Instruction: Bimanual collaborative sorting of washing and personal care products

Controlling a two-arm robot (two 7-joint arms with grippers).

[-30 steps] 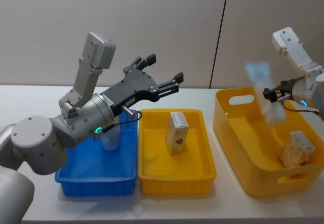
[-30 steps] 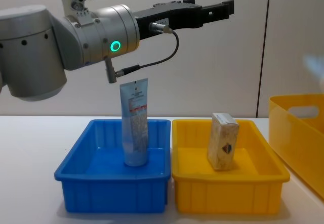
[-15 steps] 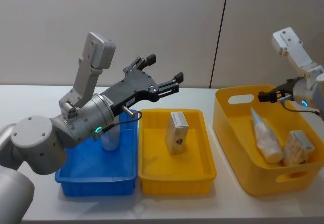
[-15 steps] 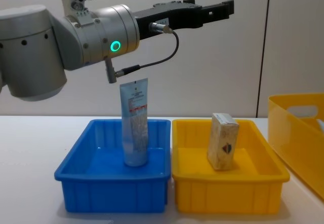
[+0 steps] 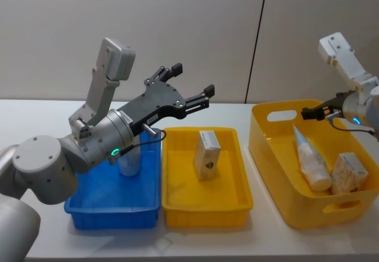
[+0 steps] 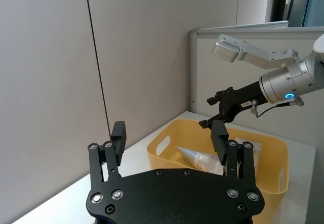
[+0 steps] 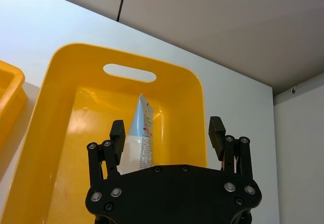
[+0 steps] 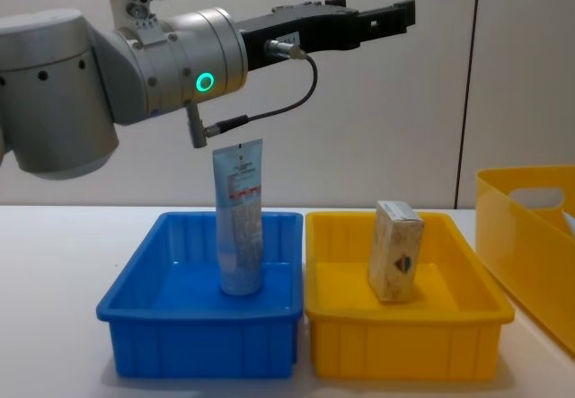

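Observation:
A pale-blue tube [image 8: 241, 232] stands upright in the blue tray [image 8: 198, 337]. A beige carton [image 8: 397, 251] stands in the yellow tray [image 8: 404, 337] beside it. My left gripper [image 5: 192, 80] hangs open and empty above the two trays. On the right, a second tube [image 5: 311, 158] lies in the deep yellow bin [image 5: 272, 149] next to another carton [image 5: 349, 174]. My right gripper [image 5: 308, 113] hovers open over that bin. In the right wrist view the right gripper [image 7: 167, 129] is spread wide, with the tube [image 7: 140, 133] lying below it.
The trays and the bin sit on a white table [image 5: 35, 114] with a grey wall behind. The bin has handle slots in its end walls [image 7: 129, 73]. The left wrist view shows the bin [image 6: 276, 148] and the right arm [image 6: 283, 80] above it.
One second ago the tube was a blur at the right gripper's fingers; it came to rest in the yellow bin. The left arm has not moved.

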